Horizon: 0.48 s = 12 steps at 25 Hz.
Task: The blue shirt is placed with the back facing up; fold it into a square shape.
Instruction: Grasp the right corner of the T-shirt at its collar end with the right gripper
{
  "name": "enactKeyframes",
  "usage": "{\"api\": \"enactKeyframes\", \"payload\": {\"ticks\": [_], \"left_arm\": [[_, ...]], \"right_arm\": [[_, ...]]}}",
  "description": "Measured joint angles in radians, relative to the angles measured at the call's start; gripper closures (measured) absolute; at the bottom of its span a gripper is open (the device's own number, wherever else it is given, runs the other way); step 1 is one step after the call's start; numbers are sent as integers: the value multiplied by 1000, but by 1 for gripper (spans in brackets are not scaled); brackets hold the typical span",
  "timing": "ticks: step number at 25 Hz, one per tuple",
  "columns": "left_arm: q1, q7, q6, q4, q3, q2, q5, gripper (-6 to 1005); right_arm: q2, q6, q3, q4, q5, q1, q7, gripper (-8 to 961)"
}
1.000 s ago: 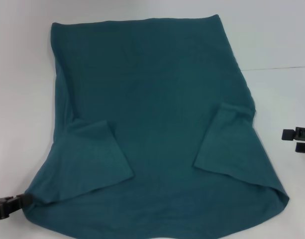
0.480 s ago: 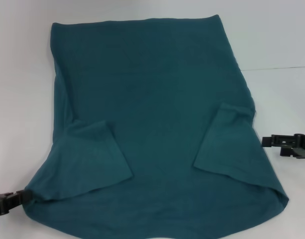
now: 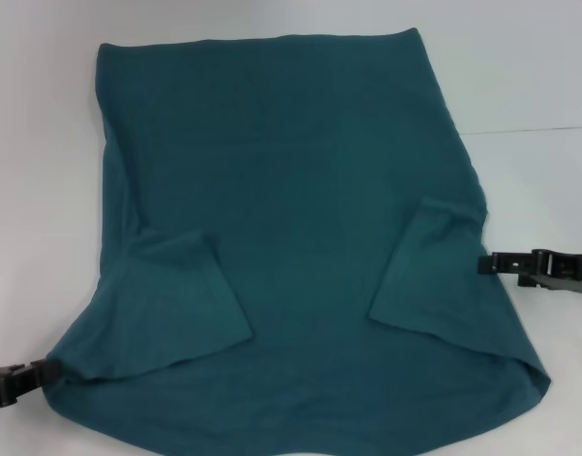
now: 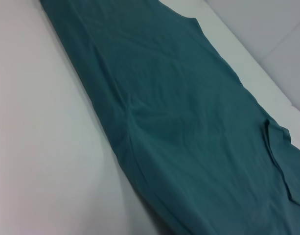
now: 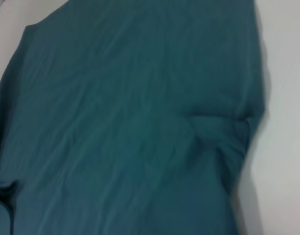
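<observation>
The blue shirt (image 3: 291, 237) lies flat on the white table, plain back up, with both short sleeves folded inward onto the body. It fills most of the left wrist view (image 4: 189, 122) and the right wrist view (image 5: 130, 122). My left gripper (image 3: 36, 373) is low at the shirt's near left corner, touching its edge. My right gripper (image 3: 487, 264) is at the shirt's right edge, beside the folded right sleeve (image 3: 433, 271), with its fingers apart and its tip at the fabric. The folded left sleeve (image 3: 191, 294) lies on the near left part of the shirt.
The white table (image 3: 537, 76) shows bare on both sides of the shirt and behind it. A thin seam line (image 3: 528, 129) crosses the table at the right. Nothing else lies on it.
My right gripper has moved left across the table, from well off the shirt to its right edge. My left gripper has stayed at the near left corner. The shirt has not moved.
</observation>
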Motion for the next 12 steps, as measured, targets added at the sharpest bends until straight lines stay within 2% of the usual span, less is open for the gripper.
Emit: {"api": "enactKeyframes", "payload": {"ticks": [4, 12], "left_arm": [[-1, -1, -3, -3, 0, 0, -2, 938], [-5, -1, -7, -6, 0, 0, -3, 938]], "right_arm": [[8, 11, -4, 0, 0, 13, -12, 25], [11, 43, -43, 12, 0, 19, -13, 26]]}}
